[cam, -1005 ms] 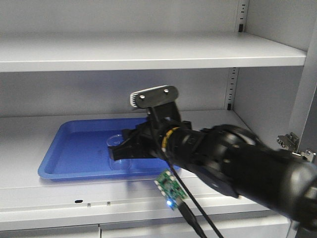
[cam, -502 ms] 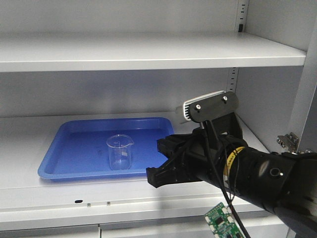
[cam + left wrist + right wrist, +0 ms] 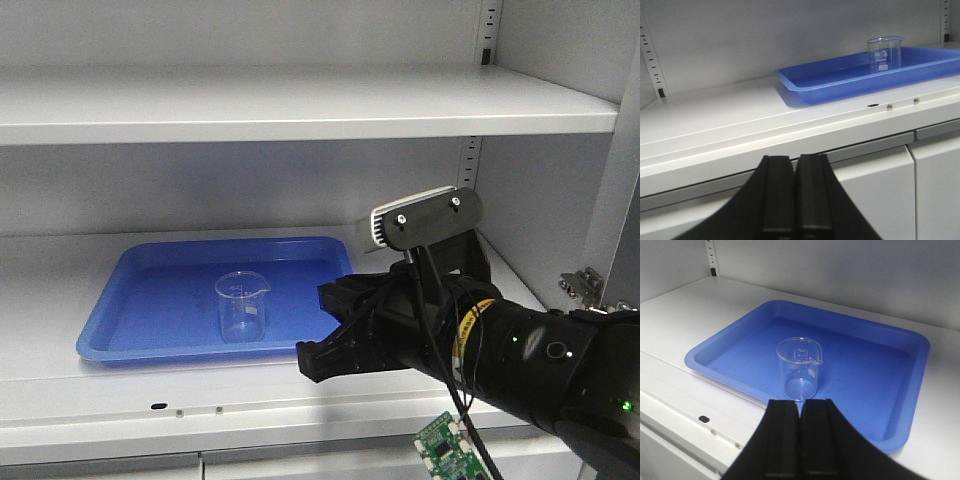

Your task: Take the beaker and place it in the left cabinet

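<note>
Beaker [image 3: 243, 306] stands upright in the blue tray [image 3: 130, 300] on the middle shelf of the cabinet [image 3: 300, 110]. Nothing touches it. In the right wrist view we see it free [image 3: 799, 367], spout facing right, just beyond the fingertips.

Right gripper [image 3: 325, 330] hangs off the tray's right front corner, clear of the beaker; jaws pressed together and empty in the wrist view [image 3: 801, 440]. Left gripper [image 3: 795, 200] sits low in front of the cabinet, well apart from the tray, jaws likewise closed on nothing.

We judge the placing done: the beaker rests inside the cabinet, released. What seems left is only drawing the right arm out past the shelf edge. The door hinge [image 3: 585, 285] lies near its elbow, so we would mind that side.
</note>
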You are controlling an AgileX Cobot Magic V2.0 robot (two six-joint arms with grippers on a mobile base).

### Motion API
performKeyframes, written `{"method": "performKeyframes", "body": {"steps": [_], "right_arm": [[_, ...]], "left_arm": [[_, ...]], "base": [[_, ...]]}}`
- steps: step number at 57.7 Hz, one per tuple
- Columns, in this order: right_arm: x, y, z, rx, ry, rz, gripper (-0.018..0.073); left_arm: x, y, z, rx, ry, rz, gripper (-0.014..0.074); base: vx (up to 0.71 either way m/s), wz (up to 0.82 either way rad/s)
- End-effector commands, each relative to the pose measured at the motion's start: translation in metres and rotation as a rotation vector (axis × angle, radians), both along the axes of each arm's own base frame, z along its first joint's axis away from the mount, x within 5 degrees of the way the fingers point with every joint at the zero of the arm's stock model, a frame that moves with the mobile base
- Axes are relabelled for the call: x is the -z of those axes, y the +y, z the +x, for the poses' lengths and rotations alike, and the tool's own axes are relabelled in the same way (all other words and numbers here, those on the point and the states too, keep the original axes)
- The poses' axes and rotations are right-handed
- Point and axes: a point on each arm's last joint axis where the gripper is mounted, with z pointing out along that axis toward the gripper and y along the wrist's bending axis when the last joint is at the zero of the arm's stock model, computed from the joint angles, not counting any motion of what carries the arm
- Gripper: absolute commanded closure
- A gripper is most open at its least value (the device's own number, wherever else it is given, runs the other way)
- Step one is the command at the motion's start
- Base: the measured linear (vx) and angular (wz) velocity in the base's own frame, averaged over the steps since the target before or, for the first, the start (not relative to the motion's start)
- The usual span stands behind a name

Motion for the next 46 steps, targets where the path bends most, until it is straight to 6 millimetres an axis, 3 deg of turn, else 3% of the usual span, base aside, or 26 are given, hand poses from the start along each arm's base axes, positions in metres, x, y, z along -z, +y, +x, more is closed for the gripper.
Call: {"method": "performKeyframes", "body": {"steps": [1, 10, 27, 33, 46], "right_arm": [[-0.03, -0.007, -0.008, -0.021, -0.108, 0.075, 0.0542], [-0.043, -0.032, -0.009, 0.061, -0.095, 0.119, 0.057], [-0.057, -0.106, -0.03, 0.227, -0.04, -0.001, 0.0565], [-0.043, -0.122, -0.045, 0.272, -0.104, 0.005, 0.0566], [0.022, -0.151, -0.101, 0.353, -0.175, 0.093, 0.0566]], "left_arm": [[-0.002, 0.0, -0.001, 0.004, -0.076, -0.015, 0.0595], [-0.002, 0.0, -0.001, 0.004, -0.076, -0.015, 0.0595], [-0.002, 0.0, -0.001, 0.004, -0.076, -0.015, 0.0595], [-0.002, 0.0, -0.001, 0.004, -0.076, -0.015, 0.0595], [-0.002, 0.0, -0.001, 0.004, -0.076, -0.015, 0.0595]], "base": [[0.0, 0.0], [0.0, 0.0], [0.0, 0.0], [0.0, 0.0], [0.0, 0.0]]}}
